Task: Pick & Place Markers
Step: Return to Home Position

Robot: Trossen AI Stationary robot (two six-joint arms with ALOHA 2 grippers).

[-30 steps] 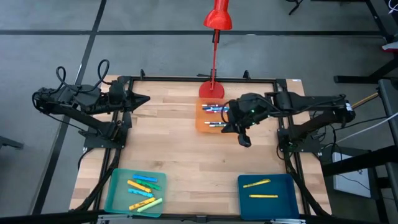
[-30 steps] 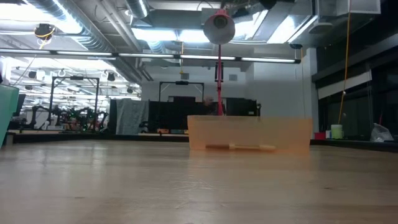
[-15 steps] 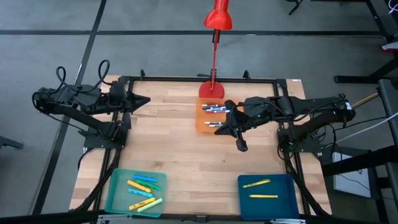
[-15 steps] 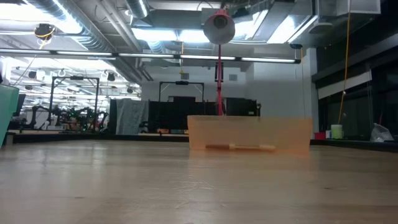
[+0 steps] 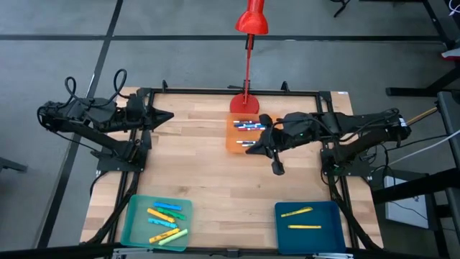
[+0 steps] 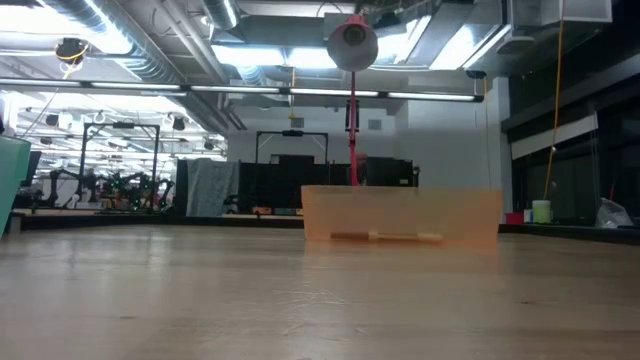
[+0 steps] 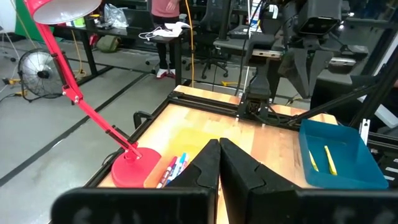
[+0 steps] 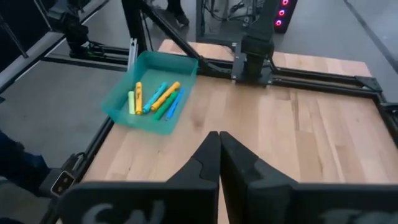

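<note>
Hovering right hand (image 5: 251, 152) over orange bin (image 5: 231, 144) edge

**Layout: three trays, one lamp, two arms**

Lamp (image 5: 244, 101) stands at the far edge of the table (image 5: 208, 173), centre. Far tray (image 5: 231, 135) sits just in front of the lamp base, with a few markers (image 5: 248, 125) in it. Near-left tray (image 5: 133, 216) is at the near-left corner and holds a marker pile (image 5: 165, 216). Near-right tray (image 5: 320, 243) is at the near-right corner and holds a marker pair (image 5: 304, 226), lying apart. Left gripper (image 5: 167, 115) is over the far-left edge, well apart from all trays. Right gripper (image 5: 250, 151) comes in from the right, tip over the far tray's near edge.
</note>
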